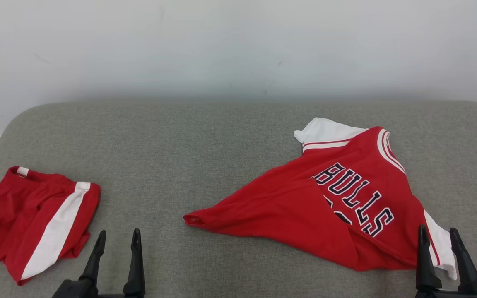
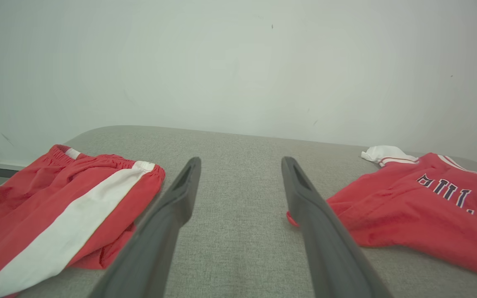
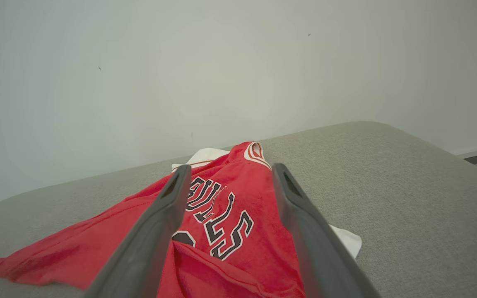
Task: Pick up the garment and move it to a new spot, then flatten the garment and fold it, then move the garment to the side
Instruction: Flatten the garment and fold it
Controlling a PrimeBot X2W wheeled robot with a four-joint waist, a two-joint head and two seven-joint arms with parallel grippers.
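Note:
The garment, a red jersey (image 1: 304, 207) with white sleeves and dark "BULLS" lettering, lies rumpled on the right half of the grey padded table (image 1: 180, 140), one corner stretched out toward the middle. My right gripper (image 1: 437, 229) hovers open at the jersey's near right edge, over a white sleeve. In the right wrist view the jersey (image 3: 77, 252) spreads under and ahead of that gripper (image 3: 231, 167), with nothing between its fingers. My left gripper (image 1: 119, 234) stands open above bare table; in its wrist view the gripper (image 2: 242, 161) has the jersey (image 2: 420, 215) to its right.
Red shorts (image 1: 35, 215) with a white side stripe lie in a compact pile at the near left of the table, just left of my left gripper; the shorts (image 2: 56, 207) also show in the left wrist view. A white wall (image 1: 238, 41) rises behind the table's far edge.

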